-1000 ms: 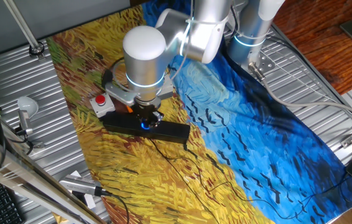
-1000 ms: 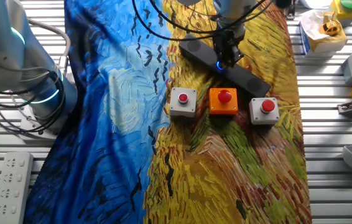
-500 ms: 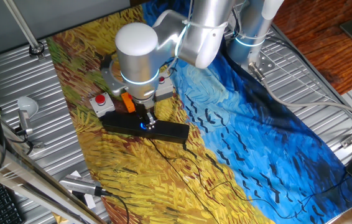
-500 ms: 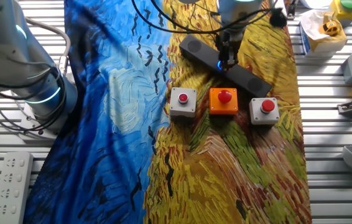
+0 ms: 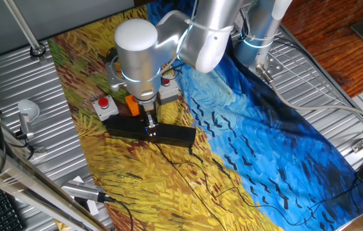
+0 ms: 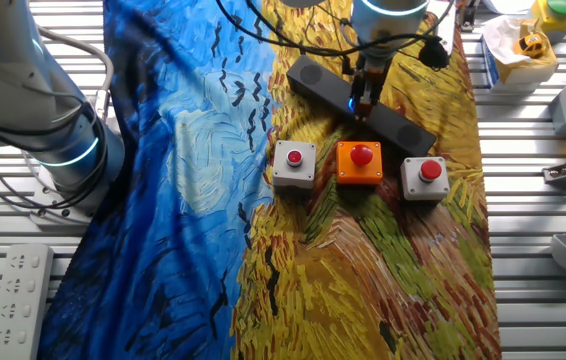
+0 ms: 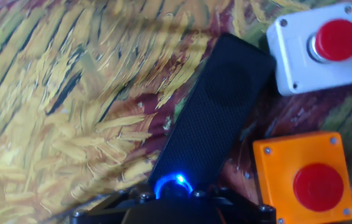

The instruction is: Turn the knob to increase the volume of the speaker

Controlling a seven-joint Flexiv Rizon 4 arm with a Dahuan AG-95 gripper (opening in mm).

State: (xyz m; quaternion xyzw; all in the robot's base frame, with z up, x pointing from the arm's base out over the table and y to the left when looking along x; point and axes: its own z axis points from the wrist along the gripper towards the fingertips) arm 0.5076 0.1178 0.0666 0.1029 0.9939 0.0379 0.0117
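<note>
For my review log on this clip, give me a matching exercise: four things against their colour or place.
Things:
1. knob
2. middle button box
3. hand
4. speaker

Descriptions:
A. orange
B. long black bar lying on the cloth
C. ringed with blue light
D. down at the bar's middle

Pairs: 1-C, 2-A, 3-D, 4-B
</note>
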